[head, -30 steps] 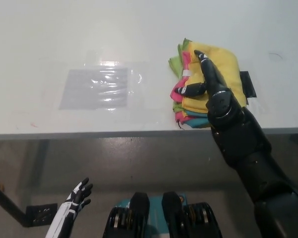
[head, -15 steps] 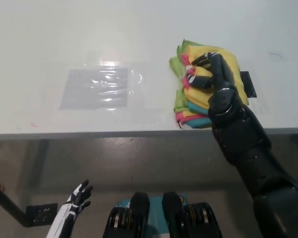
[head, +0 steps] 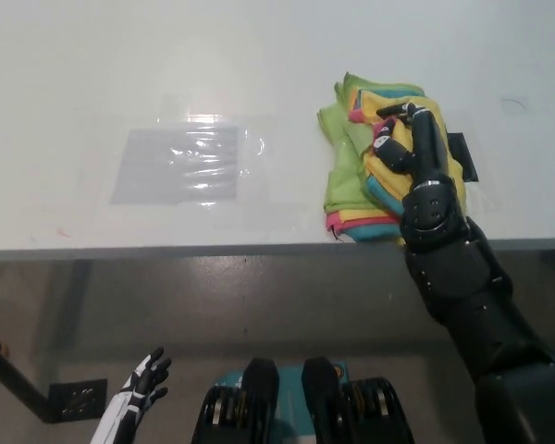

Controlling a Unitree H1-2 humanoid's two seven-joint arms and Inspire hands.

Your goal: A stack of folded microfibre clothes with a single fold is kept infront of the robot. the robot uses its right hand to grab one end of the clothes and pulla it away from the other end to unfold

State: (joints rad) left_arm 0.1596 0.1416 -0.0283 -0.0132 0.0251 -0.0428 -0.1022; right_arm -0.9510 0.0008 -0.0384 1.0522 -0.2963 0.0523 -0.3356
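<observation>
At 1 o'clock on the table (head: 92, 74), our right hand (head: 412, 153) pinches the cloth stack's (head: 351, 166) upper layers. At 7 o'clock, our left hand (head: 141, 384) rests, fingers spread.

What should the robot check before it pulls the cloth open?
1. Right hand pinching a cloth edge: ok, fingers closed on the top layers.
2. Only one cloth held: cannot tell, several colours bunch at the fingers.
3. Cloth stack on the table: ok, though near the front edge.
4. Room to pull: ok, bare table left of the stack.
5. Left hand out of the way: ok, resting low, below the table edge.
</observation>
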